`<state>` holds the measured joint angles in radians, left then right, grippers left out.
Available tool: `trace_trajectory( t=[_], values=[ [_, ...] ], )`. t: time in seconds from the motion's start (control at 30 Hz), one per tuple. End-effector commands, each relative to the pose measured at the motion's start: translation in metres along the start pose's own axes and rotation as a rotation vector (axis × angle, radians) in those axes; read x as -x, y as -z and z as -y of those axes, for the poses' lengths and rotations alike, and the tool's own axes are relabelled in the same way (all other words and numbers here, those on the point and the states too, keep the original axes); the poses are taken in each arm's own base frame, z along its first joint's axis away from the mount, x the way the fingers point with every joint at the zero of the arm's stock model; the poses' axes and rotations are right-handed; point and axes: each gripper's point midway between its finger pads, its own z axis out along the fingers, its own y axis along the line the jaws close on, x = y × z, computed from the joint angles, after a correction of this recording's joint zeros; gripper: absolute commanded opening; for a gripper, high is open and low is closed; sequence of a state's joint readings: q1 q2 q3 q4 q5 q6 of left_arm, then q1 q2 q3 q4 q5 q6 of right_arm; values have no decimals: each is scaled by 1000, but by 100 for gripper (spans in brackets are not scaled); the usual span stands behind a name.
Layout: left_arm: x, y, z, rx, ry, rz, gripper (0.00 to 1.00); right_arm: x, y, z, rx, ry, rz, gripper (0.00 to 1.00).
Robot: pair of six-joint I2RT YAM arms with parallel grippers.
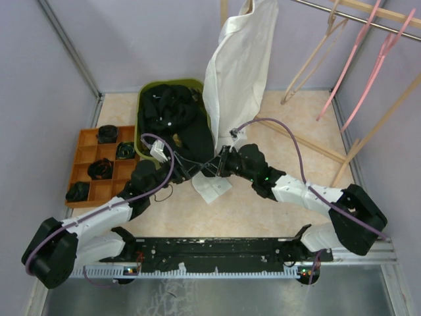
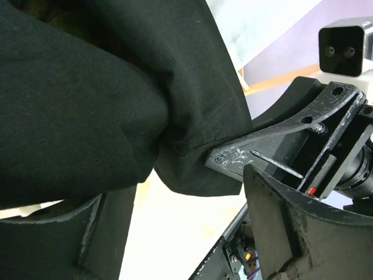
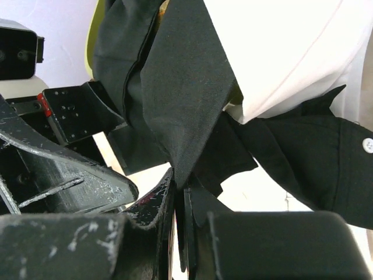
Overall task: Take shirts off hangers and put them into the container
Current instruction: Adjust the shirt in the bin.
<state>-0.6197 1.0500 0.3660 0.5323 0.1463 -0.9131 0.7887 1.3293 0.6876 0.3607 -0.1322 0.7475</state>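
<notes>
A black shirt (image 1: 172, 115) fills the olive-green container (image 1: 140, 125) and spills over its near rim. My right gripper (image 3: 183, 195) is shut on a pointed corner of this black shirt (image 3: 180, 105), just in front of the container. Beside it my left gripper (image 2: 186, 233) stands open, with a fold of the black shirt (image 2: 87, 105) hanging above its fingers and nothing between them. A cream shirt (image 1: 240, 66) hangs from the rail behind, its hanger hidden. Bare pink hangers (image 1: 358, 56) and a beige hanger (image 1: 314, 58) hang at the back right.
An orange compartment tray (image 1: 84, 155) with dark items sits left of the container. A pale piece of cloth (image 1: 212, 187) lies on the table under the two grippers. Long wooden poles (image 1: 368, 125) lean at the right. Purple walls close in the table on three sides.
</notes>
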Motion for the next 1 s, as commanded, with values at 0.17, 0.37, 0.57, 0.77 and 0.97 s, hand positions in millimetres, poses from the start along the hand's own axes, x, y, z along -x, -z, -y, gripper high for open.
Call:
trace_trajectory(
  t=[0.17,0.37,0.57,0.77,0.97],
  values=[
    [15,-3,9,-44,48,48,60,-1,-5,-20,97,-70,-32,5],
    [22,-4,10,-52,92,79,46,-7,-2,-30,151,-90,-67,2],
    [17,-9,20,-92,89,29,30,-5,2,-45,215,-91,-80,2],
    [29,-3,30,-92,63,62,0,-1,14,-43,169,-83,-76,22],
    [65,3,46,8,-78,110,0,22,46,-35,71,-5,33,61]
  ],
)
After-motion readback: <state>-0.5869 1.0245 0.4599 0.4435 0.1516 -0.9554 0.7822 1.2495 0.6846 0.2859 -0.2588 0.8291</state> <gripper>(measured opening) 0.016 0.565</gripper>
